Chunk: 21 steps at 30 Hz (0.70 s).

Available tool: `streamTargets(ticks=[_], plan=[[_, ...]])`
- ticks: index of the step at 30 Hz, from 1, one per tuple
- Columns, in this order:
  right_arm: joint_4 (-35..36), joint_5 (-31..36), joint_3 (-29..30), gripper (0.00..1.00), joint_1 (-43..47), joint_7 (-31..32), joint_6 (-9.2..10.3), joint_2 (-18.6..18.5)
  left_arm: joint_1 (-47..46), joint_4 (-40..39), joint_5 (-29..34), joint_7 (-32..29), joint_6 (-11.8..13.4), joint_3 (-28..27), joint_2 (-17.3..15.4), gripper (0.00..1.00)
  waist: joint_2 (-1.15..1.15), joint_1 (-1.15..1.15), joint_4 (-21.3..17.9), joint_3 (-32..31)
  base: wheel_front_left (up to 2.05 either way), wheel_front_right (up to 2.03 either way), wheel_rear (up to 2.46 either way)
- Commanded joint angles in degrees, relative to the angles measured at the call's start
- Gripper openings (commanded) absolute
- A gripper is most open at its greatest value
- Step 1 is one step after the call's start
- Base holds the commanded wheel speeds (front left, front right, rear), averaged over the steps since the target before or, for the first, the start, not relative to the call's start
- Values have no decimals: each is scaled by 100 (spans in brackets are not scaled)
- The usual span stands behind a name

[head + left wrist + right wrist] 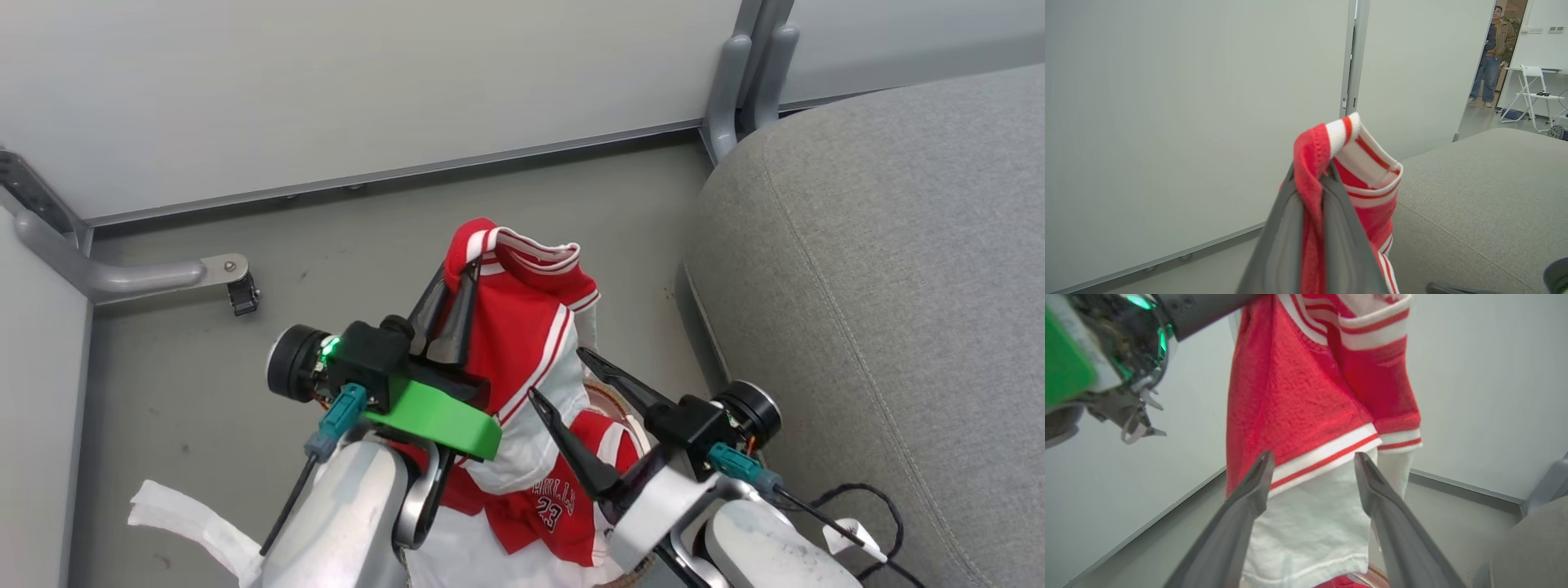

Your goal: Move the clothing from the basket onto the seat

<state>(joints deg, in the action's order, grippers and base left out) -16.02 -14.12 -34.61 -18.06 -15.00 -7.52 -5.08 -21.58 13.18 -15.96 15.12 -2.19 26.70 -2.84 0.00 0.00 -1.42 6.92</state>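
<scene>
Left gripper (465, 273) pinched shut on the clothing (522, 327), I hold it hanging lengthwise above the basket (611, 402), the seat (882, 286) off to its right, nearer my right gripper (559, 374), whose fingers stand wide apart at the hem.

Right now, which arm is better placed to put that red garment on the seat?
Right. The left tool is shut on the lifted garment; the right tool is open and nearer the seat.

Bare floor (343, 237) lies open ahead and left, up to the partition wall (326, 82) and its metal foot (163, 276). On the right the seat (882, 261) crowds close, and the hanging clothing (522, 327) blocks the gap between left gripper (461, 273) and right gripper (557, 373).
</scene>
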Motion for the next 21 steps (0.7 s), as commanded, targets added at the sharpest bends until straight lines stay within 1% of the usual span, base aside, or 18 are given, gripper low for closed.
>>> streamTargets(ticks=[1, 4, 9, 13, 14, 15, 16, 18, 21], plan=[[24, -67, -96, 100, -151, -27, 6, -32, -93, -23, -36, 5, -12, 76, -11, 0, 0, 0, 57, 19, 0, 0, 0], [-2, 16, -249, 100, -412, -27, 6, 6, -125, -46, -69, 5, -23, 268, -11, 0, 0, 0, 151, 37, 0, 0, 0], [-316, 457, -117, 100, -657, -27, 6, 138, -160, -38, -152, 5, -41, 569, -12, 0, 0, 0, 338, 30, 0, 0, 0], [-786, 633, -218, 100, -726, -26, 6, 181, -185, -102, -282, 5, -68, 849, -10, 0, 0, 0, 519, -19, 0, 0, 0], [-941, 570, -259, 78, -731, -21, 6, 192, -184, -116, -322, 5, -75, 914, -11, 0, 0, 0, 566, -37, 0, 0, 0], [-1008, 470, -311, 28, -746, -21, 6, 198, -183, -122, -353, 6, -68, 960, -11, 0, 0, 0, 600, -52, 0, 0, 0], [-1032, 364, -346, 0, -771, -21, 6, 209, -182, -131, -375, 5, -61, 1015, -10, 0, 0, 0, 641, -73, 0, 0, 0], [-1088, 132, -379, 0, -761, -21, 6, 198, -163, -137, -415, 5, -43, 1081, -10, 0, 0, 0, 677, -106, 0, 0, 0], [-1092, -18, -387, 0, -757, -21, 6, 200, -108, -135, -447, 5, -23, 1102, -9, 0, 0, 0, 689, -136, 0, 0, 0]])
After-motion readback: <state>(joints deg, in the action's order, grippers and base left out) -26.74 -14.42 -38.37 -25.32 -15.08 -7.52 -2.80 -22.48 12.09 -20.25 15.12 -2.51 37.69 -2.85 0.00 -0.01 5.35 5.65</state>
